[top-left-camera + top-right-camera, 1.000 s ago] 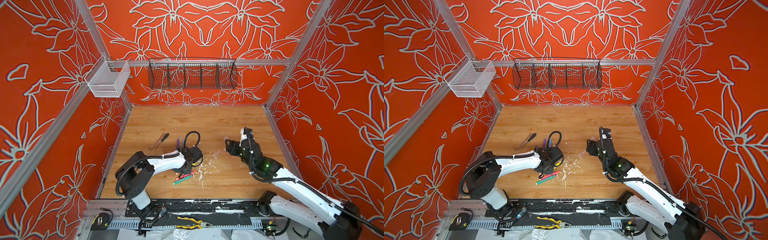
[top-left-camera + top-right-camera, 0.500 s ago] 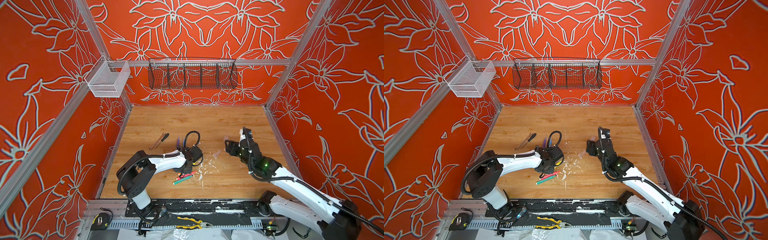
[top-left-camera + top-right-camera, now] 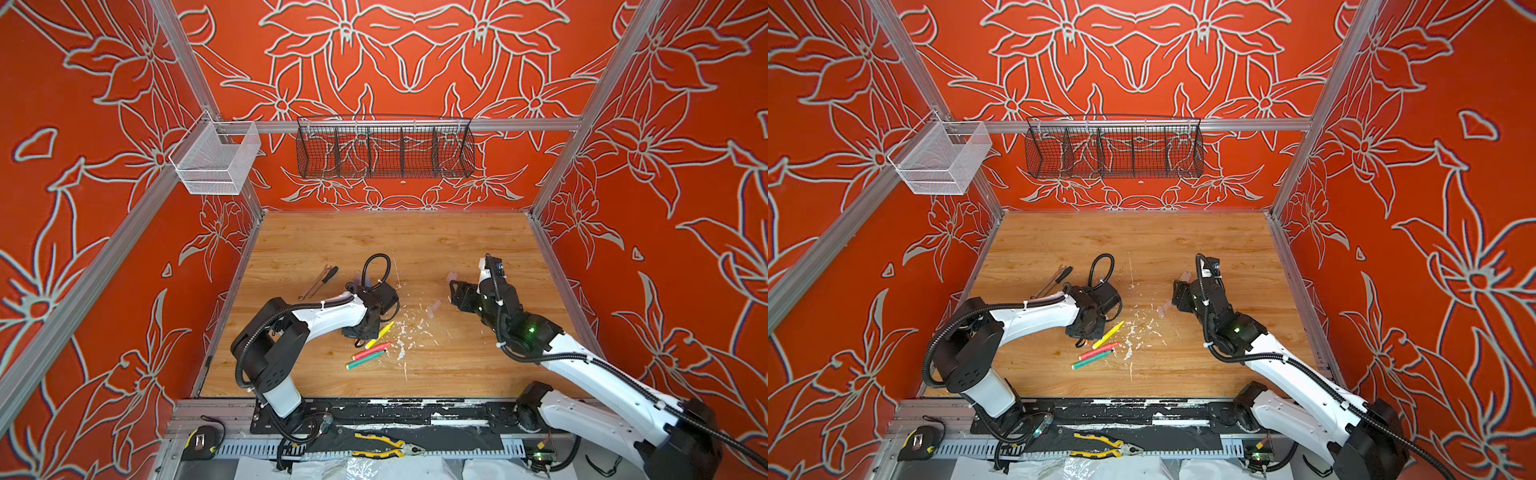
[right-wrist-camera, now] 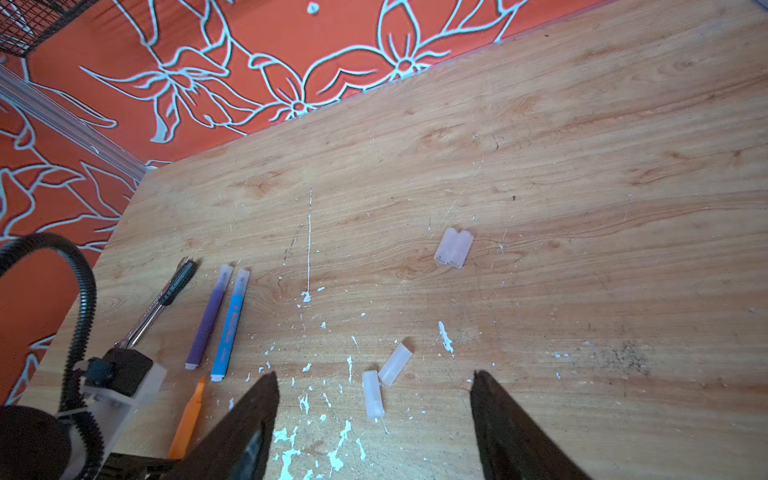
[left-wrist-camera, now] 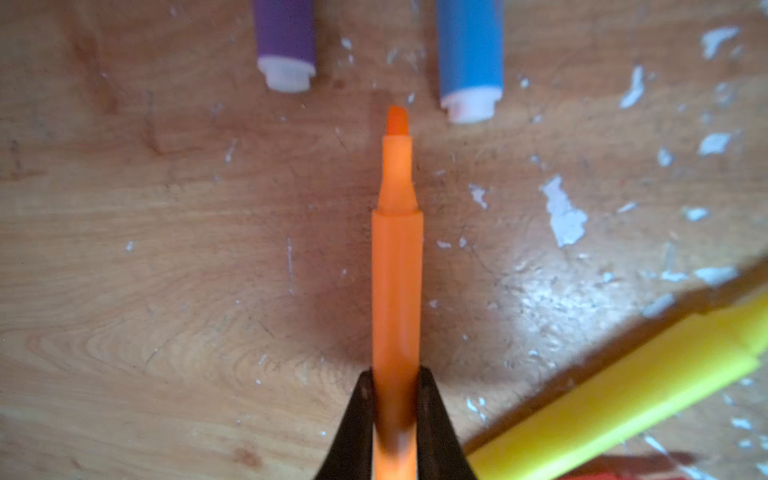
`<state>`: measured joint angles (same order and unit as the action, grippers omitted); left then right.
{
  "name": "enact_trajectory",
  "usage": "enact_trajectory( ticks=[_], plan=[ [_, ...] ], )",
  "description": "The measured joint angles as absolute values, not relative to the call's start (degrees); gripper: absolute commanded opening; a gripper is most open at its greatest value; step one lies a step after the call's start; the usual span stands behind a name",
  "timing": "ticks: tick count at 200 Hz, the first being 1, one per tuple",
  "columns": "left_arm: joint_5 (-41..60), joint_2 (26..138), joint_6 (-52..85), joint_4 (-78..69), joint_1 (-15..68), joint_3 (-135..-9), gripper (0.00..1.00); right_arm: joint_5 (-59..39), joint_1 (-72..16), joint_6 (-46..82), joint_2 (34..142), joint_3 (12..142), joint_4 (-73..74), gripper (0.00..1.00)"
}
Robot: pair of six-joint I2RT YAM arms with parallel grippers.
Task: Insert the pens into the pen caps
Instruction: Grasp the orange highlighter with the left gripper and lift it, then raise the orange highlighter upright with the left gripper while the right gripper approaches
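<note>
Closing over the last second, the left end effector is pinching the orange pen, tip pointing between the purple pen and blue pen; the right end effector is hovering spread above two pen caps on the worktop

Black wire basket on far wall, white mesh basket far left. Wrench + screwdriver lie on table, left side. Pliers, tape measure at near edge.

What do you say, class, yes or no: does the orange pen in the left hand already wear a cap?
No, the orange pen, gripped by the left hand, shows a bare tip in the left wrist view.
</note>
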<state>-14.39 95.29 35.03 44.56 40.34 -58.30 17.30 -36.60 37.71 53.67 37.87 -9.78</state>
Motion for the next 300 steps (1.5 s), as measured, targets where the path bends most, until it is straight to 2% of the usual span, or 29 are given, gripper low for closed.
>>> enact_trajectory(
  ticks=[36, 74, 112, 129, 156, 184, 207, 263, 300],
  plan=[
    [-13.61, 93.49, 31.44, 48.90, 40.12, -69.95, 0.13, 17.15, -36.60, 37.76, 53.08, 37.67, -9.28, 0.74],
    [-7.44, 92.20, 26.22, 50.76, 40.12, -83.77, 0.10, 14.81, -36.60, 38.22, 51.55, 35.70, -6.70, 0.73],
    [-2.72, 92.20, 21.96, 48.42, 40.12, -90.98, 0.08, 13.65, -36.60, 40.36, 49.56, 33.65, -4.56, 0.73],
    [-3.29, 91.96, 21.15, 44.25, 40.12, -88.79, 0.08, 12.82, -36.60, 42.09, 49.30, 33.56, -2.85, 0.71],
    [-4.21, 89.78, 19.68, 35.20, 40.18, -76.69, 0.07, 10.96, -36.58, 44.14, 49.52, 32.95, 2.26, 0.68],
    [-6.98, 88.97, 17.39, 29.34, 41.98, -68.58, 0.06, 8.62, -36.58, 44.86, 49.43, 30.72, 6.72, 0.70],
    [-7.14, 88.97, 15.79, 25.47, 43.86, -67.48, 0.05, 6.28, -36.58, 45.19, 49.32, 27.75, 10.72, 0.72],
    [-5.32, 87.85, 12.80, 17.85, 46.78, -66.13, 0.06, -2.61, -36.60, 45.93, 57.41, 26.28, 18.68, 0.64],
    [-3.33, 86.63, 11.73, 15.51, 47.40, -64.79, 0.06, -5.69, -36.60, 46.17, 59.13, 26.28, 21.54, 0.64]
  ],
)
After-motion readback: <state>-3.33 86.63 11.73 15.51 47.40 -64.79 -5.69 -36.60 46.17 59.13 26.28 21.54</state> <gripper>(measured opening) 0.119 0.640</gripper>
